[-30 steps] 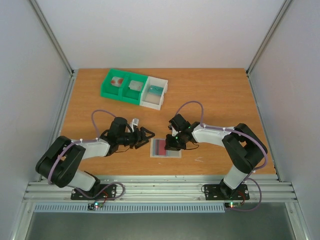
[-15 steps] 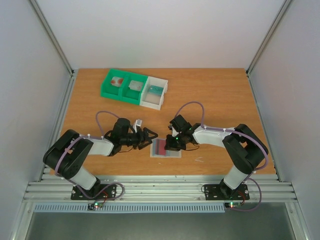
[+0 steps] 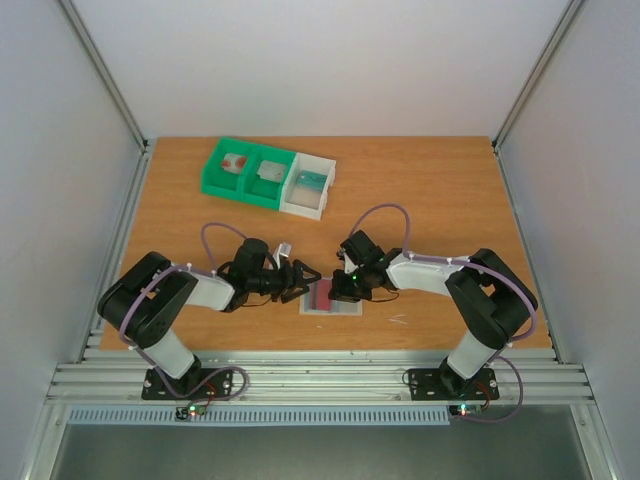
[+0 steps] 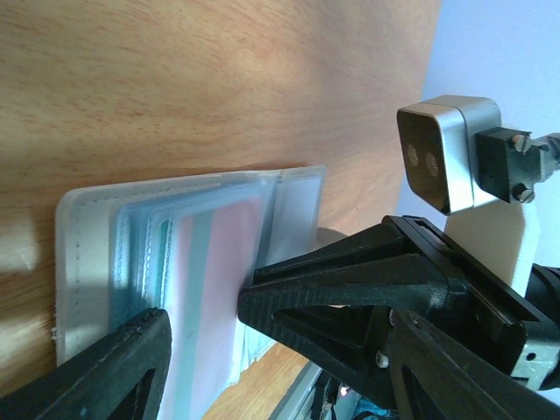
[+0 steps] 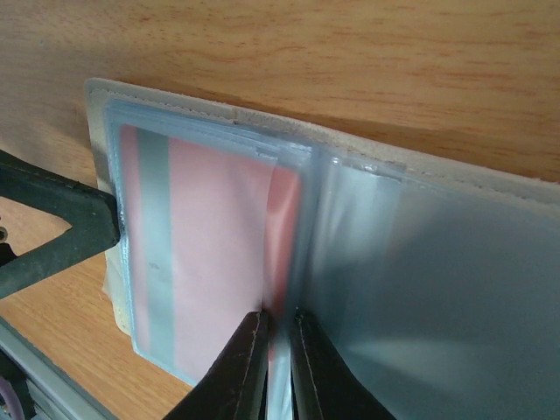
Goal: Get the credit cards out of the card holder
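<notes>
Over the last second the left hand [image 3: 306, 282] has travelled along the bench [image 3: 440, 200] from its own side toward the middle. It now reaches the left edge of the card holder [image 3: 346, 306]. Its jaws are spread wide and hold nothing. In the left wrist view one finger lies over the holder's near corner and the other shows in front of the right hand.

The right hand [image 5: 278, 332] has not moved. It is almost closed, pinching a thin plastic leaf at the holder's centre fold. Whether the card's edge is also in that pinch cannot be told. This looks like a two-handed pull being set up, with the right hand steadying the sleeve while the left comes in for the card.

The holder lies flat and opened out close to the bench's near edge, about midway along it, between the two arms. It is a pale blue-grey translucent sleeve with stitched borders and layered pockets. The dark red card [image 5: 214, 236] shows pinkish through the left panel, with a grey stripe down one side. It is seated in its pocket, so this card is not yet out.
</notes>
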